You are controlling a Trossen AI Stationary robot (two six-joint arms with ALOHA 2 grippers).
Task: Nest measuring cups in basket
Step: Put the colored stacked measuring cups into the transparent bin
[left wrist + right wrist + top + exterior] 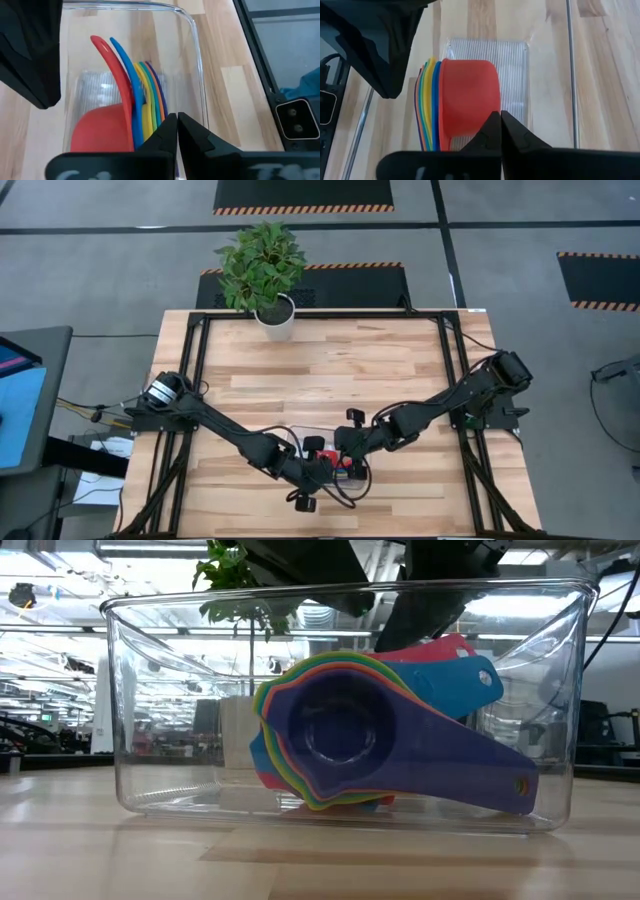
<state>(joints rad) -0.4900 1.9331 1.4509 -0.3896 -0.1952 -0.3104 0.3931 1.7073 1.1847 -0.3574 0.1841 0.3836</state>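
The measuring cups (pixel 345 730) are nested in one stack that stands on its side inside the clear basket (pixel 160 710), near the table's front edge. The purple cup faces the low view and the red cup (pixel 467 97) is outermost. Their handles (pixel 135 75) fan out together, and the purple handle's end (pixel 520 785) is down on the basket floor. My left gripper (pixel 177 131) is shut just above the handles. My right gripper (pixel 500 125) is shut just above the red cup's bowl. In the high view both arms meet over the basket and hide most of it. My left gripper points slanting down at the fanned handles (pixel 155 105); its own fingers cover the spot, and I cannot tell whether it touches them. My right gripper points slanting down at the red cup's rim (pixel 490 107); I cannot tell whether it touches it.
A white pot with a green plant (pixel 275 318) stands at the table's far edge. A black frame rail (pixel 452 380) runs along the sides of the wooden table. The basket's tall clear walls (pixel 197 60) close in around the cups.
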